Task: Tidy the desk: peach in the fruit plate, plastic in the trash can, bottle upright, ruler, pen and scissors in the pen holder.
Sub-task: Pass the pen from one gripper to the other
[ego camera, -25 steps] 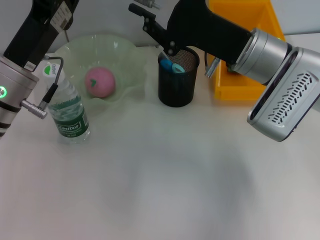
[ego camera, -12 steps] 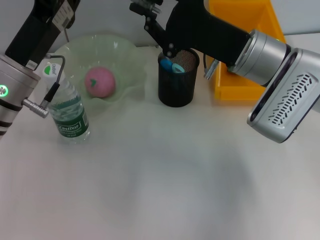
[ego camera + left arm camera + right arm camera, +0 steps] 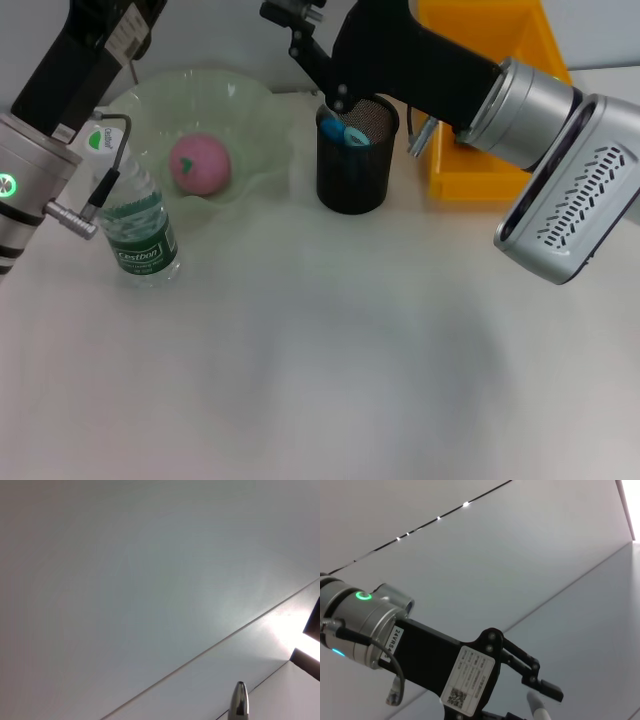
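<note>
Reaching up along the left edge of the table point(image 3: 330, 380), left arm raised past the frame's top; left gripper point(image 3: 540, 692) showing only in the right wrist view, one finger point(image 3: 542, 686) visible beside a silvery tip, partly open. Standing upright near the table's left edge, just in front of the fruit plate: bottle point(image 3: 135, 225) with a green label and white cap. Sitting toward the far left corner: pale green fruit plate point(image 3: 245, 110), holding the pink peach point(image 3: 200, 164) near its middle. Resting just right of the plate, toward the middle of the far edge: black mesh pen holder point(image 3: 352, 175), with blue-handled scissors point(image 3: 346, 131) poking out of its top. Hovering directly above the pen holder's rim: right gripper point(image 3: 318, 60), black fingers point(image 3: 325, 75) pointing up and left, away from the holder, too much overlap with the arm to tell whether parted or pressed together. Stretching across the far right corner: right arm, its black and silver links covering part of a yellow bin point(image 3: 480, 90) sitting beside the pen holder.
</note>
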